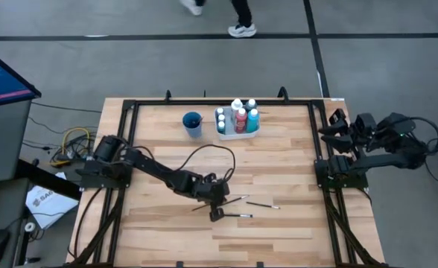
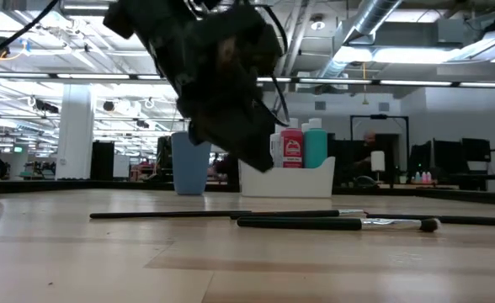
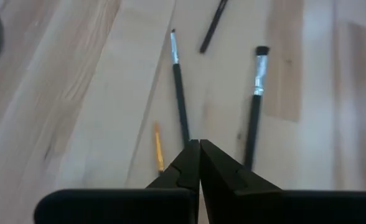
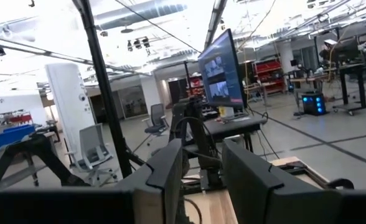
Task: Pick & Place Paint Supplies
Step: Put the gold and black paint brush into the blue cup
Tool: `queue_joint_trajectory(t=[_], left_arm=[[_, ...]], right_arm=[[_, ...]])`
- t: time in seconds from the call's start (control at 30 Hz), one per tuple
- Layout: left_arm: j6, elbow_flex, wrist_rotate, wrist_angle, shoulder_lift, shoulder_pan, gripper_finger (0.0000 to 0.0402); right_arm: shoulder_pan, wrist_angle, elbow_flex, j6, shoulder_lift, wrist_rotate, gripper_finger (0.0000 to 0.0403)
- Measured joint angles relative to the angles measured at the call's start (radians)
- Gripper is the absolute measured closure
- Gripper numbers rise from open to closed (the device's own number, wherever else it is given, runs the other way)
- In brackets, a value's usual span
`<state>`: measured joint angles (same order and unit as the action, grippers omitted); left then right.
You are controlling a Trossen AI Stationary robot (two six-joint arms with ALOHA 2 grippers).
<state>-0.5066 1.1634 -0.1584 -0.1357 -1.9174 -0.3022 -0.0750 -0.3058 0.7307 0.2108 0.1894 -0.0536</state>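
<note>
Overhead, four paintbrushes lie loose on the wooden table (image 1: 278, 231): two brushes slanting nearly end to end beside the left gripper (image 1: 217, 211), a third brush (image 1: 237, 215) just right of the gripper's tip, and a fourth brush (image 1: 263, 205) a little farther right. The left gripper hangs over the near ends of the first three, jaws pressed together with nothing between them. At the far edge a white tray (image 1: 237, 134) holds about six white-capped paint bottles (image 1: 239, 119), red and teal among them, and a blue cup (image 1: 192, 123) stands just left of it. The right gripper (image 1: 331, 126) is parked at the table's right edge, well apart from all supplies.

From table height, the left gripper (image 2: 260, 160) hovers above the wood, clear of the brushes lying flat below it; only the red and teal bottles show plainly in the tray (image 2: 285, 178), with the cup (image 2: 189, 162) to one side.

Through the left wrist camera, the closed fingertips (image 3: 198, 155) sit between two brushes, with another brush (image 3: 212, 28) beyond; a thin orange streak (image 3: 159, 146) appears here only, and what it is cannot be told.

Looking past the right wrist, the right gripper's fingers (image 4: 170, 168) stand partly apart, empty, facing the room.
</note>
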Motion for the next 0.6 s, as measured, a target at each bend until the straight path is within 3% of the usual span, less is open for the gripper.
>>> queue_joint_trajectory(t=[0.17, 0.43, 0.6], left_arm=[[0.041, 0.003, -0.046, 0.012, -0.021, 0.003, 0.0394], [0.032, 0.000, 0.016, -0.019, -0.026, 0.008, 0.0323], [0.036, 0.000, 0.016, -0.020, -0.029, 0.024, 0.0310]], right_arm=[[0.000, -0.004, 0.000, 0.000, 0.000, 0.000, 0.0294], [0.000, -0.004, 0.000, 0.000, 0.000, 0.000, 0.0294], [0.000, -0.003, 0.000, 0.000, 0.000, 0.000, 0.0294]])
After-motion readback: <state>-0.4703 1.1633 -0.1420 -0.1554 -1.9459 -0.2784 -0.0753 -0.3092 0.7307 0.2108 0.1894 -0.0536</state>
